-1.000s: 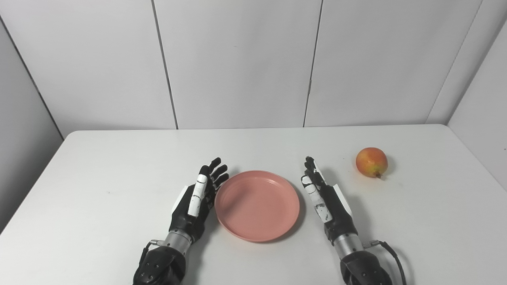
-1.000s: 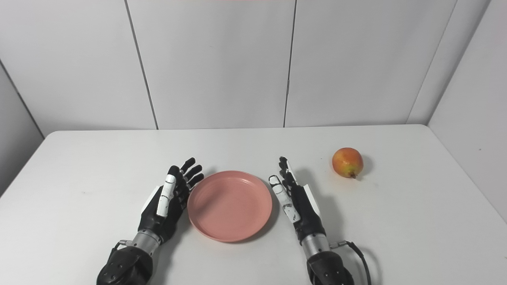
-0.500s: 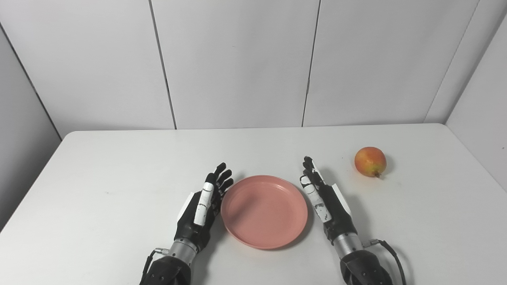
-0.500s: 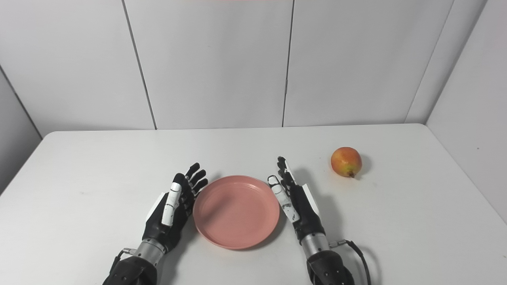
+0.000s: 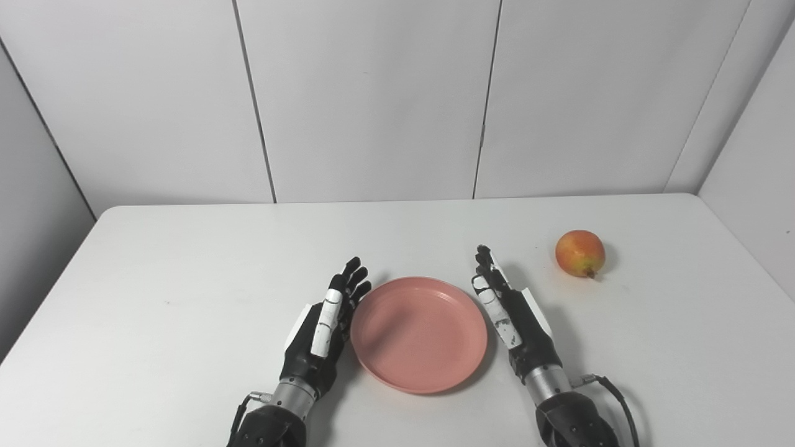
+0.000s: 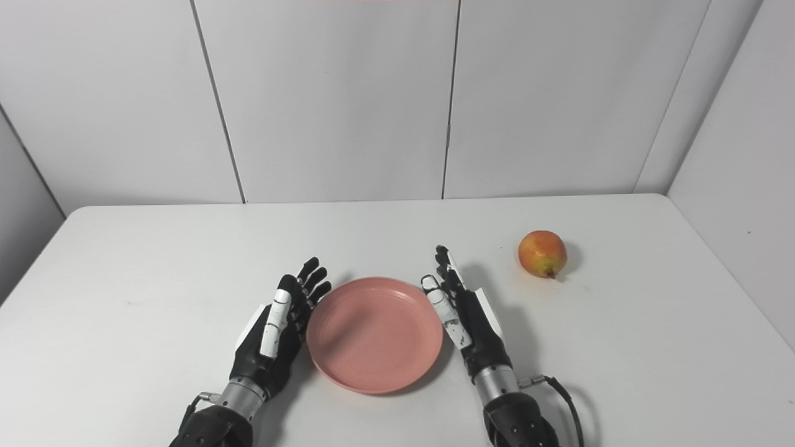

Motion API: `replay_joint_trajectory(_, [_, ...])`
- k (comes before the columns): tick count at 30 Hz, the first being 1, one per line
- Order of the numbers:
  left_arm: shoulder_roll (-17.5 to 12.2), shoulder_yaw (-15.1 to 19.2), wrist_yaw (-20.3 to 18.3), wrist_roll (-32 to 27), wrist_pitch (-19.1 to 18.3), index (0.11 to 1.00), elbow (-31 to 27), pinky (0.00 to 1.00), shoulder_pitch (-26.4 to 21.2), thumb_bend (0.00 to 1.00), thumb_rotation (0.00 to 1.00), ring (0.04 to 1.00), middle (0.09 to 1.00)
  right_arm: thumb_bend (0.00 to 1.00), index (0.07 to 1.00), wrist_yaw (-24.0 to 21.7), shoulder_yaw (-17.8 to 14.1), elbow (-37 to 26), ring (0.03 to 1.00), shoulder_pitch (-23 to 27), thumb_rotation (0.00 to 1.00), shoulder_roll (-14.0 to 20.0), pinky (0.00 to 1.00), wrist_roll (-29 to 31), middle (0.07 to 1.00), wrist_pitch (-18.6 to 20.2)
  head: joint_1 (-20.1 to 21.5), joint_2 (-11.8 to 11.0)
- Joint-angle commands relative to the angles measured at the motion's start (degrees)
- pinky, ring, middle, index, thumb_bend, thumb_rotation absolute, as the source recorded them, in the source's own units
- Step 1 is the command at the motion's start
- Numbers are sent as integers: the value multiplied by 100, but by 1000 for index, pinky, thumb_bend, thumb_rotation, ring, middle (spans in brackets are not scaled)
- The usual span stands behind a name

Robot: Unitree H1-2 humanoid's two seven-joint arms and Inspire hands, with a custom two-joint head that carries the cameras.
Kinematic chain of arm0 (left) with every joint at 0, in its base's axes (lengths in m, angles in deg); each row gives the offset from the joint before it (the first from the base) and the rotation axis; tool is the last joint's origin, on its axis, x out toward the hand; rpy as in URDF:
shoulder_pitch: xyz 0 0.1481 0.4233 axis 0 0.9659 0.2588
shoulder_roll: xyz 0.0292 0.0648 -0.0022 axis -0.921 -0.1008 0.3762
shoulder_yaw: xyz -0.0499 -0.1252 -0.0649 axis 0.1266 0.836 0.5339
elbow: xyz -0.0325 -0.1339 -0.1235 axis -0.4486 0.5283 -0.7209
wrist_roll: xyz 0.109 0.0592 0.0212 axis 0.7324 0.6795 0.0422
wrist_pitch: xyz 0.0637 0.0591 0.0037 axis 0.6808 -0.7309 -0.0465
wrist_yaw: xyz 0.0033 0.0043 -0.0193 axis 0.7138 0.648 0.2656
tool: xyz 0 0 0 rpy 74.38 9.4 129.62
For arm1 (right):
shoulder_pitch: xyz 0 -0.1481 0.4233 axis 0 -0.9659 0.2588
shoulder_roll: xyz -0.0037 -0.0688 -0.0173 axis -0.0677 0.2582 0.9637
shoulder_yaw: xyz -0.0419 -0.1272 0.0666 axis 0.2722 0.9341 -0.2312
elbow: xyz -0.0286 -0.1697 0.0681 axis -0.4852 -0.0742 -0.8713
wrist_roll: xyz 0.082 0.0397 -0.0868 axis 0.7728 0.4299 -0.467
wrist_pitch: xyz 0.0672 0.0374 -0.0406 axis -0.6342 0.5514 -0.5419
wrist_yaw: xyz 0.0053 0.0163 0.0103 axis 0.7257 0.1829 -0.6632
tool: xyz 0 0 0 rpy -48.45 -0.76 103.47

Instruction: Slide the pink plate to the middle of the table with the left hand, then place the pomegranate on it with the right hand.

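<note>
Both hands edge-on, fingers straight, flanking pink plate.

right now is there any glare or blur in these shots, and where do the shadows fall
Left eye view: sharp, evenly lit, no glare; the pomegranate throws a soft shadow to its right. Right eye view: equally sharp; soft shadows lie right of the right hand and under the pink plate.

Pink plate: plain salmon-pink. Pomegranate: red-orange w/ yellow-green patch. Left robot hand & right robot hand: black w/ white segments, silver wrists. Surface: plain white. Wall panels: pale grey w/ dark seams.
</note>
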State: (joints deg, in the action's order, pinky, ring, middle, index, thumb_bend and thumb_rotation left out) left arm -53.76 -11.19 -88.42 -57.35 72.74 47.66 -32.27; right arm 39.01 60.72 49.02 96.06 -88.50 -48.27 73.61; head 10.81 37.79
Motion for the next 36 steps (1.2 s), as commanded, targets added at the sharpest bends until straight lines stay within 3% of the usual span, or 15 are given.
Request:
replay_joint_trajectory(1, [52,-2,18,69,325,1000,-75,972,-150,658,1000,991,998,711,1000,0,-17,-225,1000,151,987,-19,1000,65,1000,-2,-2,-1])
replay_joint_trajectory(8, [61,55,147,253,699,1000,209,968,-270,637,1000,997,1000,718,1000,34,-12,-212,1000,154,998,-9,1000,-12,1000,24,12,4])
replay_joint_trajectory(15, [120,215,683,654,854,987,447,957,-383,650,1000,981,999,716,1000,149,-123,-157,1000,168,975,-89,1000,43,1000,-46,12,-8])
replay_joint_trajectory(23, [92,253,907,865,1131,968,737,973,-492,664,1000,988,1000,740,1000,252,-136,-181,1000,198,967,-75,1000,-84,1000,-67,24,-6])
replay_joint_trajectory(27, [89,241,941,906,1103,966,768,963,-507,672,1000,985,998,703,1000,336,-205,-33,1000,289,936,-50,1000,-35,1000,-544,38,2])
replay_joint_trajectory(33, [163,248,932,849,1038,963,710,936,-485,652,1000,968,995,662,1000,308,-293,-155,1000,420,903,112,1000,-7,1000,-661,61,14])
replay_joint_trajectory(36, [204,250,832,704,1040,974,684,933,-478,635,1000,965,996,663,1000,539,-356,-257,992,562,923,297,997,-405,1000,-663,69,14])
